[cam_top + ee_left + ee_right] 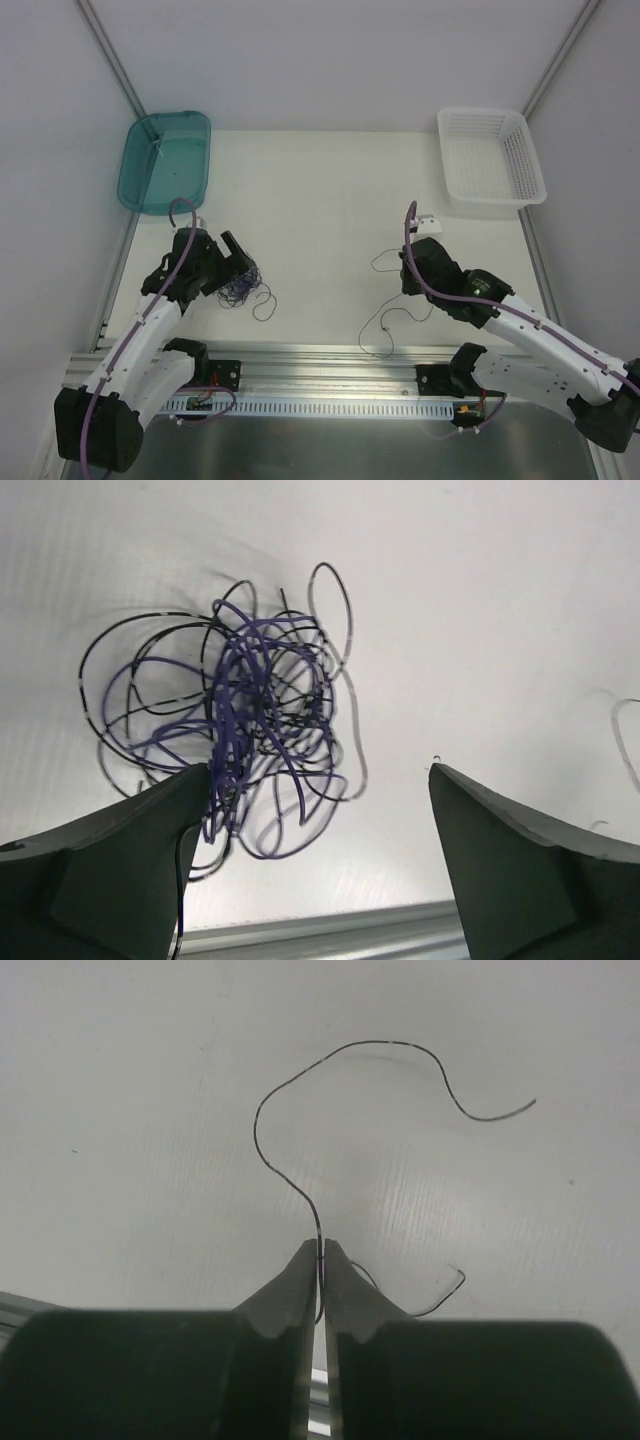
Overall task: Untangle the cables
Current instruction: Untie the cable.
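The cables [240, 288] lie as a fist-sized tangle of thin purple and black strands on the white table at the left. In the left wrist view the tangle [250, 710] sits just ahead of my left gripper [320, 780]. That gripper is open, and its left finger [130, 850] touches the tangle's edge. It also shows in the top view [232, 268]. My right gripper [320, 1252] is shut on a single thin black strand [300, 1070] that curls away over the table. In the top view the right gripper [408, 280] stands among separate strands [385, 322].
A teal bin [165, 160] stands at the back left and a white mesh basket [490, 160] at the back right. An aluminium rail [330, 360] runs along the near table edge. A loose loop [265, 303] trails from the tangle.
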